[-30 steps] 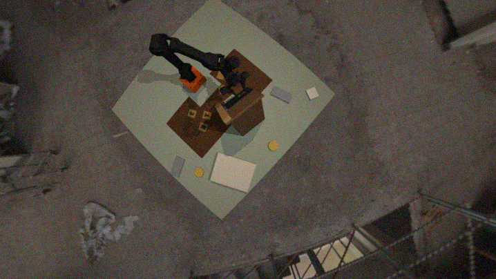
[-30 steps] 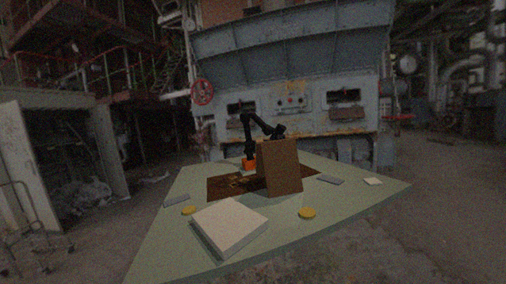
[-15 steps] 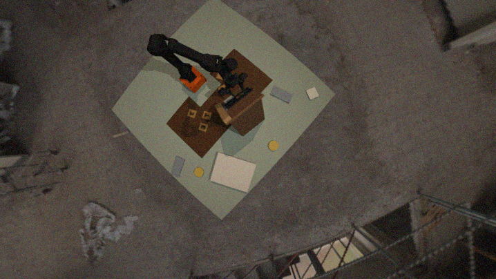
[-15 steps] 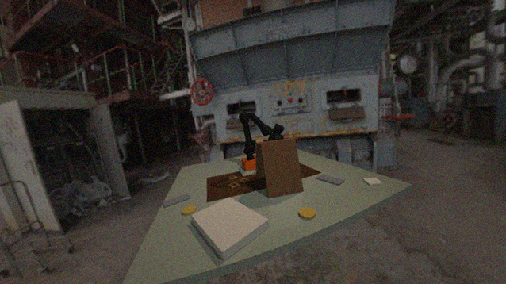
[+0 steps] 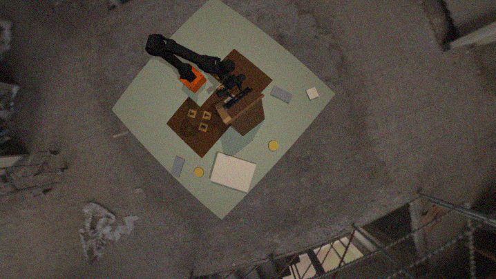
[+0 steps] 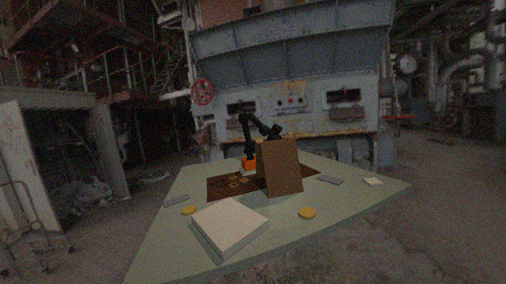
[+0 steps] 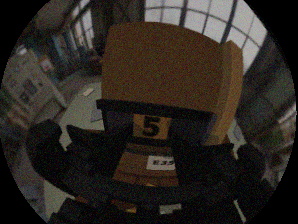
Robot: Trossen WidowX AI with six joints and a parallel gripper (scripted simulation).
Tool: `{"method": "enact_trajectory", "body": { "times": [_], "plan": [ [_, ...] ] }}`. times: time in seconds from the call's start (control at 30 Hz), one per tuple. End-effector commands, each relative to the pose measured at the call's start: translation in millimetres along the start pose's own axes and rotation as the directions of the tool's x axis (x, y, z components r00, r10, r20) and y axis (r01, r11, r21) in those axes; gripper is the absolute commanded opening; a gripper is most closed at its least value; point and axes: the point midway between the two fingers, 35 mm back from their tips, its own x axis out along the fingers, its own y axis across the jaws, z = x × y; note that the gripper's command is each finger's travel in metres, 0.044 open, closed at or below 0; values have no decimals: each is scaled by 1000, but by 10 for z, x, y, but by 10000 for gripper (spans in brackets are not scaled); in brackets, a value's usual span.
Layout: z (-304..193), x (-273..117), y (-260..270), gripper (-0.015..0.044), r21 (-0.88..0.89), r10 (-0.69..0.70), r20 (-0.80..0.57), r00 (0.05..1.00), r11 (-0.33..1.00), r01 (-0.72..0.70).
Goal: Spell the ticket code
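The wrist view shows the gripper (image 5: pixel 231 90) (image 7: pixel 150 127) partly open, its fingers closed on 1 tile (image 7: pixel 151 126) marked 5 — upright at the dark rail (image 7: pixel 157 108) (image 5: pixel 237 98) on the board (image 5: pixel 244 108) (image 6: pixel 281 167) (image 7: pixel 162 67). Below the tile is a white ticket (image 7: pixel 161 163); its print looks like E35, though the last character is hard to read. From above, 3 more tiles lie near each other on the brown mat (image 5: pixel 202 148) (image 6: pixel 215 192), beside the board. On the counter (image 5: pixel 222 208) (image 6: pixel 146 265), 2 yellow discs sit well apart — 1 on either side of a big pale block (image 5: pixel 233 172) (image 6: pixel 228 224).
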Motion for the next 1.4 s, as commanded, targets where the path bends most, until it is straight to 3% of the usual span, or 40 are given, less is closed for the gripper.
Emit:
{"method": "enact_trajectory", "body": {
  "times": [0.0, 1.37],
  "plan": [
    [-13, -6, -43, 0, -7, 2, -1, 1000, 1000, -2],
    [-9, -5, -338, 0, -9, 0, 0, 1000, 1000, 0]
  ]
}}
